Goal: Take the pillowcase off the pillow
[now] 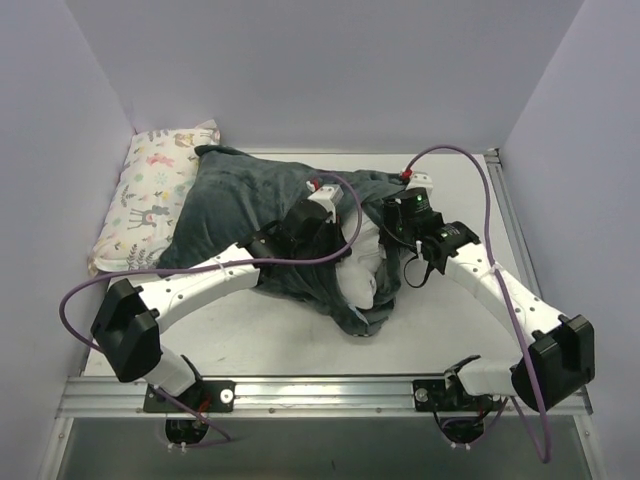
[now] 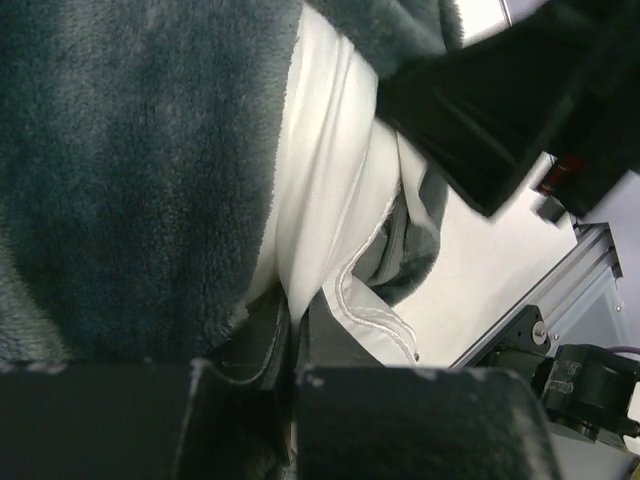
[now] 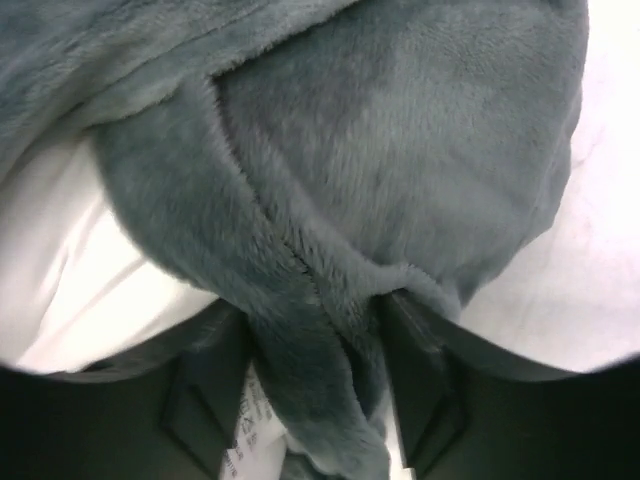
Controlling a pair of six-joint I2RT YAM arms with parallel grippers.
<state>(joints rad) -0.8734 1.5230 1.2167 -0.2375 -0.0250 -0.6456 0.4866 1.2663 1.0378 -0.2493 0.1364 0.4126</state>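
The pillowcase point(image 1: 240, 200), plush dark grey-teal side up, lies bunched across the table's middle. The white pillow point(image 1: 362, 272) shows at its open right end. My left gripper point(image 1: 340, 250) reaches into that opening. In the left wrist view its jaws point(image 2: 295, 345) are shut on a fold of the white pillow point(image 2: 330, 180), beside the plush pillowcase point(image 2: 130, 170). My right gripper point(image 1: 390, 240) sits just right of it. In the right wrist view it point(image 3: 315, 380) is closing on a thick fold of the pillowcase point(image 3: 400, 130), with a small printed tag point(image 3: 250, 420) beside the fold. The pillow point(image 3: 60, 260) shows at left.
A smaller pastel animal-print pillow point(image 1: 155, 195) lies against the left wall, touching the pillowcase's far corner. Aluminium rails run along the near edge point(image 1: 320, 390) and the right edge point(image 1: 505, 220). The right arm's black body point(image 2: 500, 110) hangs close over the left gripper.
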